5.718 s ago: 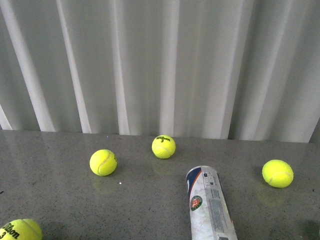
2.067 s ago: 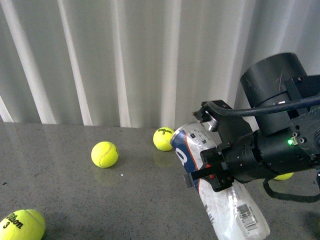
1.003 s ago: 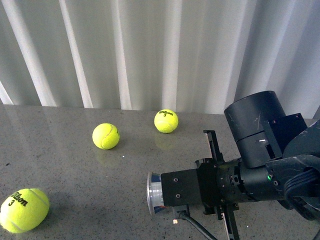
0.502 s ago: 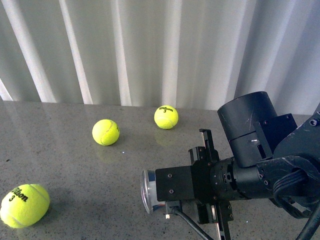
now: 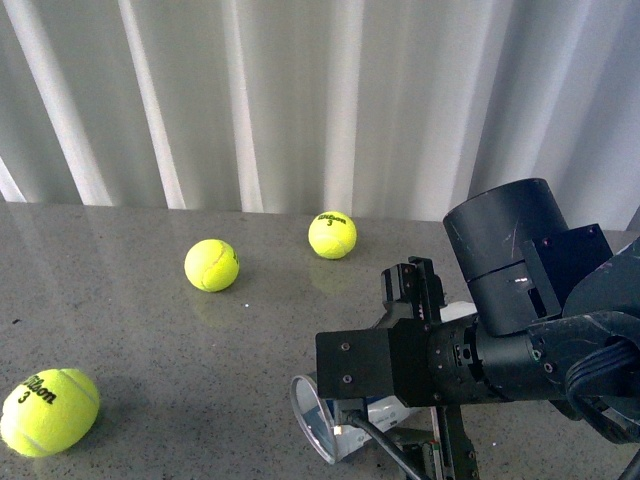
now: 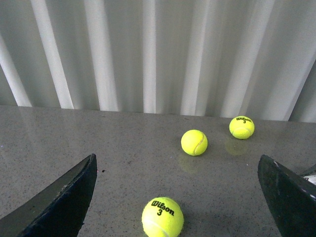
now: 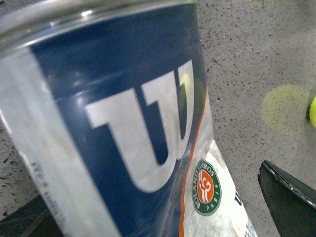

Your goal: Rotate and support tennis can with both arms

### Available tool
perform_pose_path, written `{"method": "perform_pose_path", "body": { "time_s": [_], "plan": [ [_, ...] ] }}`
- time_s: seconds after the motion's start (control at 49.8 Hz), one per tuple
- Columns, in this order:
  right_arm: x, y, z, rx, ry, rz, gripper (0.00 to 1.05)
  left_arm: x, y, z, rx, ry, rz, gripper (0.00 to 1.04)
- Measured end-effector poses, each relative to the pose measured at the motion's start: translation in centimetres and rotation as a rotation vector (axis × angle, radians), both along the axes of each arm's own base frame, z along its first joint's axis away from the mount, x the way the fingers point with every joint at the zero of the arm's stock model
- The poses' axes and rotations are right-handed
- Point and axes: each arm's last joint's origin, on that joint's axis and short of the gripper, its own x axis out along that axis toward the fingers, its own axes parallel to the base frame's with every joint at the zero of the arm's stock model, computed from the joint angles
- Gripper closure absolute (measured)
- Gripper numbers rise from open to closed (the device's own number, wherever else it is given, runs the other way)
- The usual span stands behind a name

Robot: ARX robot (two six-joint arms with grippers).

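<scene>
The tennis can [image 5: 325,425] lies tilted low over the grey table, its metal-rimmed open end facing me at the front; most of its body is hidden behind my right arm. My right gripper [image 5: 425,375] is open around the tennis can. In the right wrist view the can [image 7: 123,128] fills the picture, with navy label, white W, orange stripe and round green emblem [image 7: 206,186]. My left gripper [image 6: 182,200] is open, its dark fingers [image 6: 59,200] spread wide over the table, holding nothing. The left arm does not show in the front view.
Yellow-green tennis balls lie on the grey table [image 5: 130,340]: one at the front left [image 5: 48,412], one mid left [image 5: 211,265], one further back [image 5: 332,235], one at the right behind my right arm. The first three show in the left wrist view, the nearest [image 6: 162,217] between the open fingers. White curtain [image 5: 300,100] stands behind.
My right arm came in and took hold of the can, lifted and turned it. In the last half second the can's open end dropped lower and tilted, and the gripper rolled slightly.
</scene>
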Motion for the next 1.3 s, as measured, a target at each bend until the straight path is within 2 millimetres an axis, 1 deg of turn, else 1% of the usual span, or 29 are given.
{"method": "perform_pose_path", "body": {
  "time_s": [0.221, 0.421, 0.502, 0.622, 0.722, 0.943, 1.003, 1.083, 1.144, 1.204, 1.304],
  "plan": [
    [0.0, 0.2, 0.6, 0.013, -0.001, -0.025, 0.07, 0.0, 0.0, 0.0, 0.0, 0.0, 0.0, 0.07],
    [-0.3, 1.0, 1.0, 0.045, 0.007, -0.047, 0.07, 0.0, 0.0, 0.0, 0.0, 0.0, 0.0, 0.07],
    [-0.6, 1.3, 2.1, 0.082, 0.017, -0.061, 0.07, 0.0, 0.0, 0.0, 0.0, 0.0, 0.0, 0.07],
    [-0.9, 1.4, 4.6, 0.166, 0.031, -0.085, 0.07, 0.0, 0.0, 0.0, 0.0, 0.0, 0.0, 0.07],
    [-1.1, 1.2, 5.9, 0.199, 0.029, -0.1, 0.07, 0.0, 0.0, 0.0, 0.0, 0.0, 0.0, 0.07],
    [-2.3, -0.4, 7.6, 0.265, 0.068, -0.136, 0.07, 0.0, 0.0, 0.0, 0.0, 0.0, 0.0, 0.07],
    [-2.4, -1.0, 8.8, 0.308, 0.053, -0.166, 0.07, 0.0, 0.0, 0.0, 0.0, 0.0, 0.0, 0.07],
    [-1.9, -2.3, 11.7, 0.399, -0.063, -0.272, 0.07, 0.0, 0.0, 0.0, 0.0, 0.0, 0.0, 0.07],
    [-1.5, -3.1, 13.1, 0.445, -0.14, -0.347, 0.07, 0.0, 0.0, 0.0, 0.0, 0.0, 0.0, 0.07],
    [-1.0, -4.5, 14.7, 0.521, -0.238, -0.481, 0.07, 0.0, 0.0, 0.0, 0.0, 0.0, 0.0, 0.07],
    [-0.7, -6.5, 16.5, 0.623, -0.352, -0.657, 0.07, 0.0, 0.0, 0.0, 0.0, 0.0, 0.0, 0.07]
  ]
}}
